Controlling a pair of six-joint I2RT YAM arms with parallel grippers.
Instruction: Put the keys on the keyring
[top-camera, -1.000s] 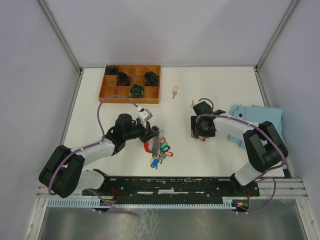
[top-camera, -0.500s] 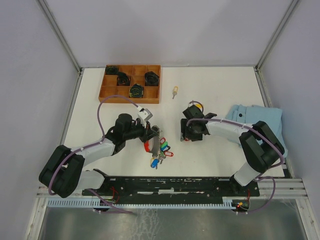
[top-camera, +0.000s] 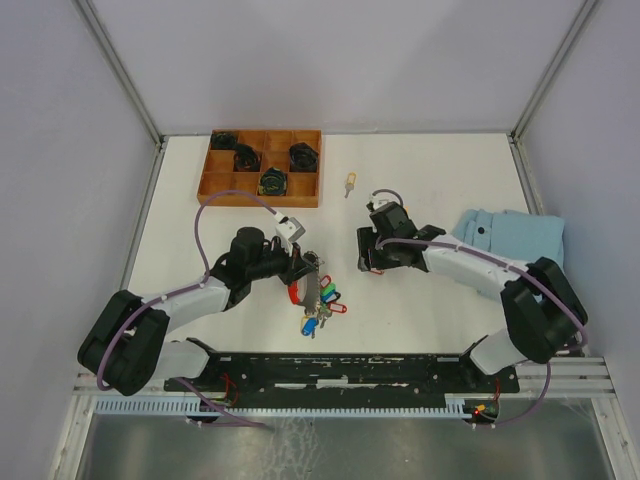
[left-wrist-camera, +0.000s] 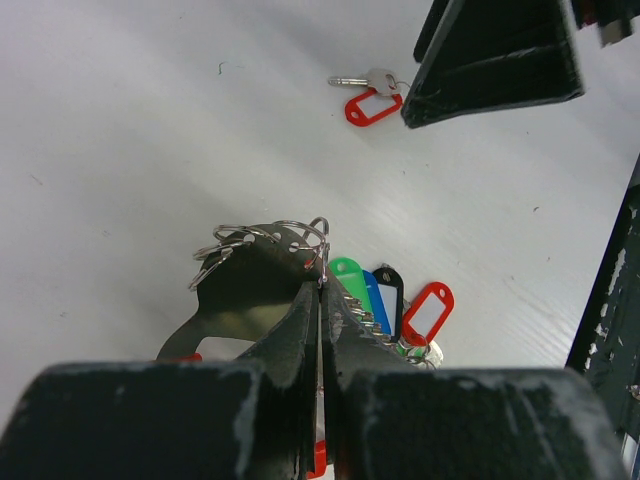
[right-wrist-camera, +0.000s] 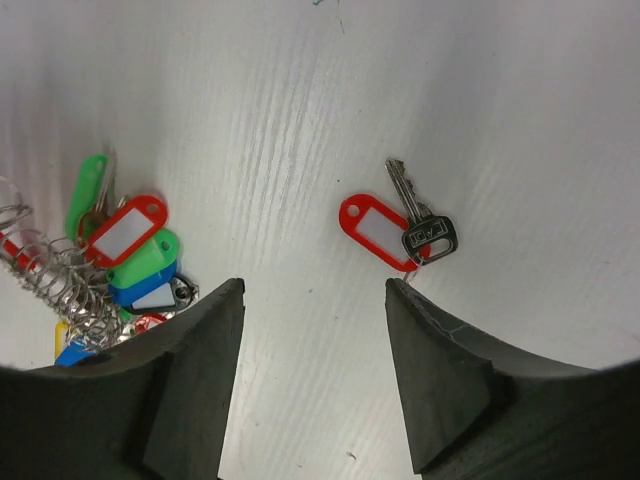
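The keyring (top-camera: 312, 292) is a bunch with a red strap, metal rings and coloured tags, lying left of centre. My left gripper (top-camera: 303, 266) is shut on its rings (left-wrist-camera: 262, 240), with the tags (left-wrist-camera: 392, 300) fanned out beyond. My right gripper (top-camera: 367, 256) is open and empty, just right of the bunch. A silver key with a red tag (right-wrist-camera: 388, 226) lies on the table just past my right fingertip (right-wrist-camera: 398, 292); it also shows in the left wrist view (left-wrist-camera: 368, 100). A key with a yellow tag (top-camera: 349, 182) lies farther back. The bunch also shows in the right wrist view (right-wrist-camera: 120, 262).
A wooden compartment tray (top-camera: 215, 185) holding black objects stands at the back left. A light blue cloth (top-camera: 515, 238) lies at the right. A black rail (top-camera: 340, 368) runs along the near edge.
My right arm has swung left and a little back, towards the keyring, and has come off the red-tag key. My left arm and the keyring have not moved.
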